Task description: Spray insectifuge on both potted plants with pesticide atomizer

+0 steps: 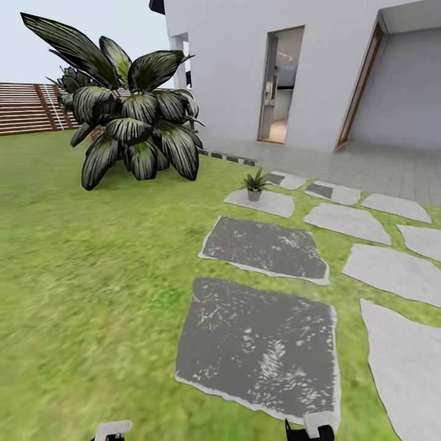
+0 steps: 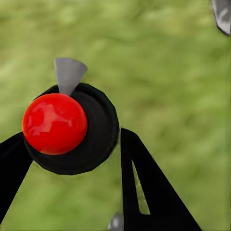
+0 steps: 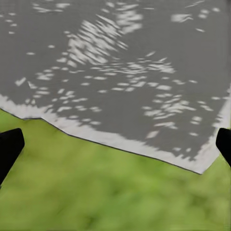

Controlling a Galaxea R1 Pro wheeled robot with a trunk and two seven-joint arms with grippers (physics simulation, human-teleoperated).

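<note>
Both arms hang low at the head view's bottom edge, wrists pointing down. The left gripper clamps a black object topped by a red ball and a grey spout, above the lawn. The right gripper is spread wide over a dark stepping stone. One potted plant stands on a pale stone ahead, near the house.

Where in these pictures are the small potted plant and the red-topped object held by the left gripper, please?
potted plant (image 1: 254, 182), head view, on its leaves.
red-topped object (image 2: 55, 123), left wrist view, on its red dome.
</note>
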